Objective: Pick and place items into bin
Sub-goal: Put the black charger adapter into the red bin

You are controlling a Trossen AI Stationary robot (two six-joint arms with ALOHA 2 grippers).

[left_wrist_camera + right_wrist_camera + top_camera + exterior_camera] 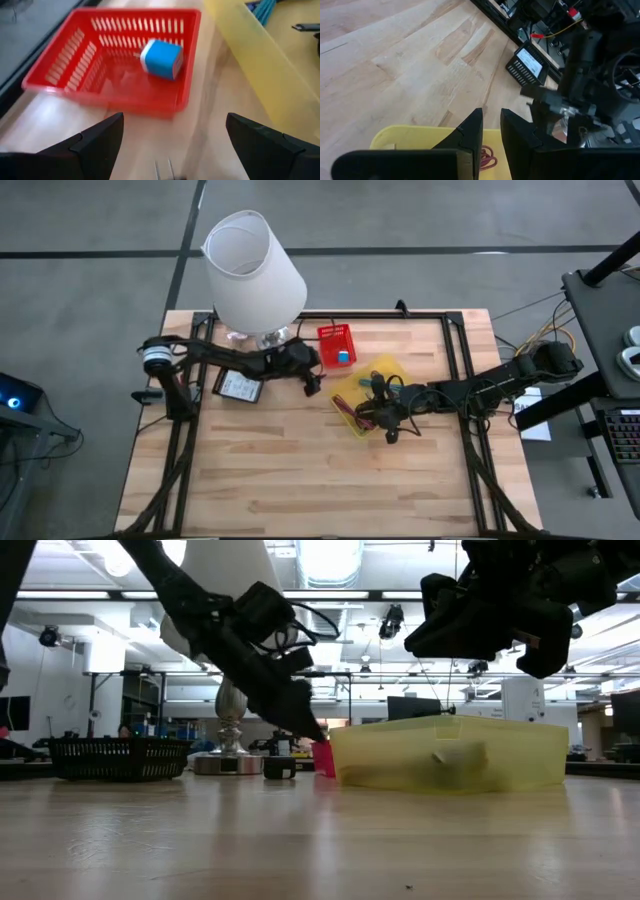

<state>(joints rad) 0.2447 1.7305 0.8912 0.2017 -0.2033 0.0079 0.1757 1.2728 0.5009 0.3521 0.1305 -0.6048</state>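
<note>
A yellow bin (362,395) sits mid-table, seen also in the low view (450,750). Inside it lie a maroon tie (489,159) and teal strips (265,7). A red basket (337,343) beyond it holds a blue and white cube (161,59). My left gripper (172,130) is open, hovering between the red basket (115,60) and the yellow bin's wall (260,60), touching nothing. My right gripper (491,112) hangs above the yellow bin (415,137); only a narrow gap shows between its fingers, with nothing in it.
The big white lamp (252,270) stands at the far left behind my left arm. A black mesh tray (238,387) lies under that arm. Bare wood spreads across the near half of the table (300,480). Black frame rails (470,390) run along both sides.
</note>
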